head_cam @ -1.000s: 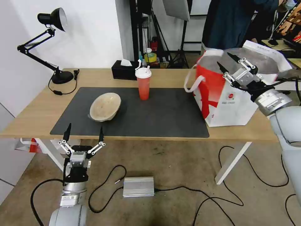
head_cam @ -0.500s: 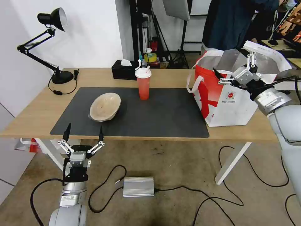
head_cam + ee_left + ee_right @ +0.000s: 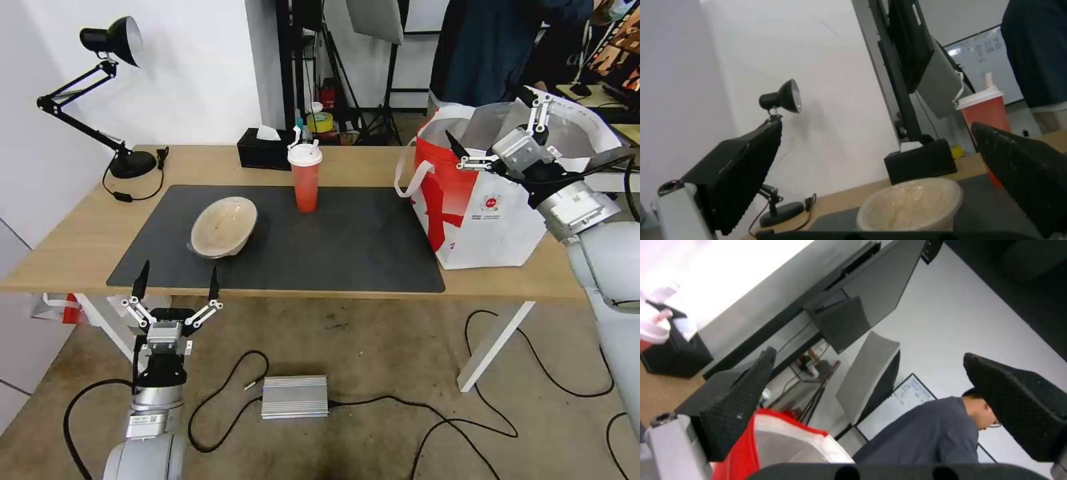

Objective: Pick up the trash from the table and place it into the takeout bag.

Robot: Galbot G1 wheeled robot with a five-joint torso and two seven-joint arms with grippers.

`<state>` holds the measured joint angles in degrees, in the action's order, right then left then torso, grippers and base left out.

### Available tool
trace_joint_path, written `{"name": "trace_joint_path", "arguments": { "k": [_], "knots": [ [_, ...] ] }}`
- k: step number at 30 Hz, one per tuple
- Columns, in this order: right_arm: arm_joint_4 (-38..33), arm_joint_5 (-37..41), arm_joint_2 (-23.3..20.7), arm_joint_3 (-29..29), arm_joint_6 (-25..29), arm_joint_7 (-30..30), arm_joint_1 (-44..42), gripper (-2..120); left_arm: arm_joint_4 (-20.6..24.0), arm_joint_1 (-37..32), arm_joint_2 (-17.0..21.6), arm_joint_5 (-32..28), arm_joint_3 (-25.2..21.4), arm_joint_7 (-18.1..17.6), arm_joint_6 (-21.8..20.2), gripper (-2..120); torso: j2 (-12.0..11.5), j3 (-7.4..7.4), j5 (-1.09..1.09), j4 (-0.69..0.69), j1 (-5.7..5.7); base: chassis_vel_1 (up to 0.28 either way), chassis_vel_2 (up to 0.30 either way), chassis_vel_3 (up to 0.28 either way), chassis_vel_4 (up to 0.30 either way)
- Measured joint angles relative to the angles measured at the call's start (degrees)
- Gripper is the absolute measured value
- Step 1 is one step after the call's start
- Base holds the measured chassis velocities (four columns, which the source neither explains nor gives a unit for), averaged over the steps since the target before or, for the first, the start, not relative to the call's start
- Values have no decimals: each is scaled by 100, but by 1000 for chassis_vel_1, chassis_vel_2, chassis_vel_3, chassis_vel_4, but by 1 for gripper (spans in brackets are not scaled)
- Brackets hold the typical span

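Takeout bag (image 3: 490, 220) standing open at table (image 3: 80, 247) end, right gripper (image 3: 493, 130) spread empty above it, left gripper (image 3: 177, 285) splayed below the edge, beige bowl (image 3: 223, 227) and red cup (image 3: 305, 177) being left on mat (image 3: 360, 247).

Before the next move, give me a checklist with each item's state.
1. Right gripper open, nothing in it: ok.
2. Right gripper over the bag mouth: ok.
3. Left gripper open, below the table front edge: ok.
4. Cup upright on the mat: ok.
5. Beige bowl in the bag: not ok, it stands upright on the mat.
6. Crawfish bowl in the bag: cannot tell.
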<state>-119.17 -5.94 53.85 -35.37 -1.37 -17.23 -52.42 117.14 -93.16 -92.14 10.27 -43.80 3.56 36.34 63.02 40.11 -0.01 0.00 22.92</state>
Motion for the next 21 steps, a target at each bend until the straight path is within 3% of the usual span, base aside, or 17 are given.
{"name": "trace_joint_path", "arguments": {
  "k": [10, 15, 21],
  "knots": [
    [-444, 552, 136, 155, -97, 618, -377, 100, 28, -22, 0, 11, 16, -12, 5, 100, 0, 0, 0, 0, 0, 0, 0, 0, 0],
    [-725, 719, 442, 331, -81, 1111, -758, 100, 34, -29, 0, 16, 24, -16, 10, 100, 0, 0, 0, 0, 0, 0, 0, 0, 0],
    [-803, 468, 1019, 482, 449, 1472, -1477, 100, 48, -33, 0, 13, 27, -24, 16, 100, 0, 0, 0, -1, 0, 0, 0, 0, 0]
  ]
}}
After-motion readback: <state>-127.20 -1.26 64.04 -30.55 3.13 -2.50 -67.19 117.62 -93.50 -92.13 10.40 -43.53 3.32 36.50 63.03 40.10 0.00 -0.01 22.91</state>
